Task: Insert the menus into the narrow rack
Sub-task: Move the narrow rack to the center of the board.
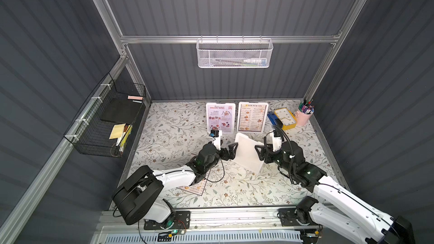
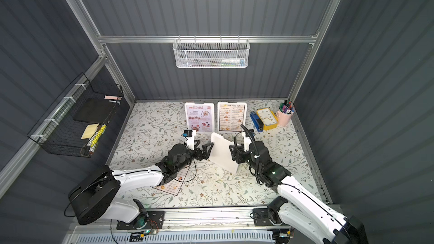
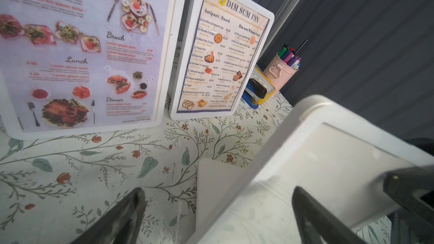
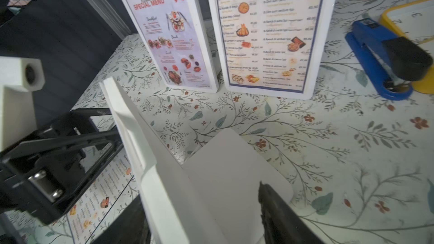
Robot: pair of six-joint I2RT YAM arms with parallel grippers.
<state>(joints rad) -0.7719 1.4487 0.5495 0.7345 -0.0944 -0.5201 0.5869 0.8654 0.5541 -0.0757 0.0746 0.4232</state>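
Note:
Two menus stand in white narrow racks at the back: a lavender one (image 1: 220, 118) and a "DIM SUM INN" one (image 1: 252, 117). A third menu (image 1: 195, 188) lies flat on the table, partly under my left arm. A blank white rack (image 1: 246, 153) stands tilted mid-table between the grippers. My right gripper (image 1: 259, 153) is part open at its right edge; in the right wrist view the rack's edge is between the fingers. My left gripper (image 1: 233, 151) is open wide at the rack's left edge, which lies between the spread fingers (image 3: 305, 207) untouched.
A blue stapler (image 1: 273, 118), a yellow clock (image 1: 285, 118) and a pink cup of pens (image 1: 304, 113) sit at the back right. A black wire basket (image 1: 105, 123) hangs on the left wall. A white mesh basket (image 1: 234, 53) hangs on the back rail.

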